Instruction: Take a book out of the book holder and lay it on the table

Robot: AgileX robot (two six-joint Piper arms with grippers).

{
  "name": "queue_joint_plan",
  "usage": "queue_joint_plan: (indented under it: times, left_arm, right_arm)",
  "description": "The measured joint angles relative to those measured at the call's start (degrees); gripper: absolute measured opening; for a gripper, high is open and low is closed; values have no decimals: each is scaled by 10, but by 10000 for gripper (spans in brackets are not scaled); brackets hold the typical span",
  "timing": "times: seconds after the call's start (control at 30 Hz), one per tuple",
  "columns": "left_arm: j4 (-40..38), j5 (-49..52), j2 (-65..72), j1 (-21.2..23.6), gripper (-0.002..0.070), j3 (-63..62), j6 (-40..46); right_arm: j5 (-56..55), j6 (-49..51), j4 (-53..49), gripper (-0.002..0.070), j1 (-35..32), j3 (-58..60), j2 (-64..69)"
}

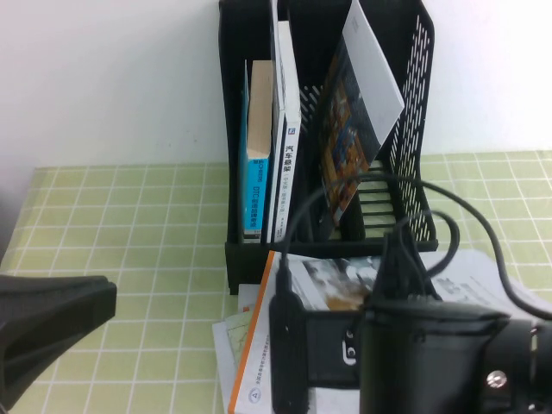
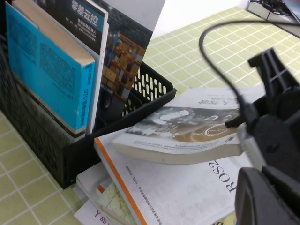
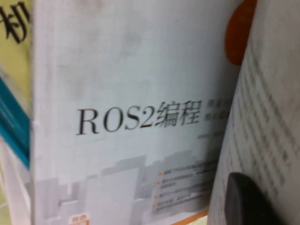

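Observation:
The book (image 1: pixel 332 280), with metallic circular graphics on its cover, is held up in front of the black book holder (image 1: pixel 241 129), over the white ROS2 book (image 1: pixel 259 362). In the left wrist view the book (image 2: pixel 187 126) is raised over the ROS2 cover, and my right gripper (image 2: pixel 241 135) is shut on its near edge. In the right wrist view one dark finger (image 3: pixel 248 201) presses on the book's printed surface. My left gripper (image 1: pixel 108 297) hovers shut and empty over the green grid table (image 1: pixel 129 224) at the front left.
The holder keeps a blue-spined book (image 1: pixel 256 185), a white book (image 1: pixel 289 147) and a tilted dark-covered book (image 1: pixel 349 129). More books (image 1: pixel 228 332) lie under the ROS2 book. My right arm and its cables (image 1: pixel 431 354) cover the front right.

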Motion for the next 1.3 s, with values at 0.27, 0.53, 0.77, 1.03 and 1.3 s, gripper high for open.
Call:
queue_joint_plan:
  times: [0.27,0.53,0.77,1.03,1.3]
  left_arm:
    - [-2,11,0,0,-3,0,0]
    - [-3,21,0,0,-3,0,2]
    - [-3,46,-1,0,-3,0,5]
    - [76,57,-55,0,-3,9,-44]
    - [207,4,-159,0,-3,90,-162]
  right_arm:
    - [-21,46,35,123,-1,19,19]
    - [-26,30,87,486,-1,-39,19]
    - [-12,-159,300,434,0,-135,4]
    - [3,-235,344,49,-43,-254,-59]
    - [10,-244,391,1,-230,-244,-201]
